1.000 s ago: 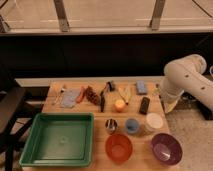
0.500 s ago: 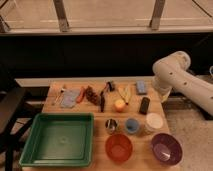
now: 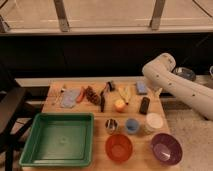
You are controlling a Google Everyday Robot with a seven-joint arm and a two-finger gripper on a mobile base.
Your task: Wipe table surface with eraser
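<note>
Pale wood is making up the counter point(image 3: 56, 107), and in the single camera view it is carrying a crowd of small things.

The eraser point(image 3: 144, 105), a small black block, is lying flat at about 2 o'clock from the counter's middle, its long side running front to back. The blue-grey block point(image 3: 141, 88) is resting just beyond it at 12 o'clock. The white cup point(image 3: 154, 121) is standing near it at 5 o'clock. An orange ball point(image 3: 120, 105) is sitting at 9 o'clock from the eraser, apart from it.

The white arm point(image 3: 172, 82) is reaching in from 3 o'clock, bending high over the counter's far right corner. The tool point(image 3: 157, 91) is hanging below that bend, at 1 o'clock from the eraser and close to the blue-grey block. It is not touching the eraser, and I cannot tell whether it is open or closed or gripping anything.

The green tray point(image 3: 30, 145) is filling the counter's 8 o'clock corner. The orange bowl point(image 3: 119, 148) is sitting at 6 o'clock, the purple bowl point(image 3: 165, 148) at 4 o'clock.
</note>
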